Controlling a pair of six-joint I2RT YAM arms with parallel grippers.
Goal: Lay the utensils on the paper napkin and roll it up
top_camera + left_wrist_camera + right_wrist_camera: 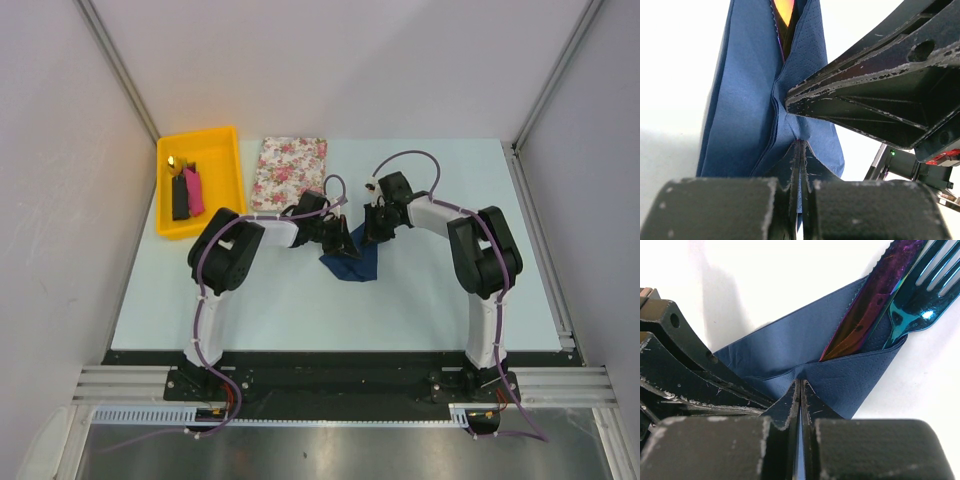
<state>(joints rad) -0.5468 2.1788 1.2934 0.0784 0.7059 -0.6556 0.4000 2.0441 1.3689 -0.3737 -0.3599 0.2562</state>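
The navy paper napkin [352,262] lies folded at the table's middle, with both grippers over its middle. My left gripper [338,238] is shut, pinching a fold of the napkin [750,100] between its jaws [801,144]. My right gripper [372,232] is shut on the napkin too [801,384]. The utensils sit inside the fold: an iridescent purple-orange knife [865,310] and a blue fork [920,295] stick out of the open end. An orange bit of a utensil [784,10] shows in the left wrist view.
The pink-and-white floral mat [289,172] lies at the back, left of the grippers. A yellow tray [212,155] at the back left holds a black block [180,198] and a pink block [194,192]. The two grippers' fingers nearly touch.
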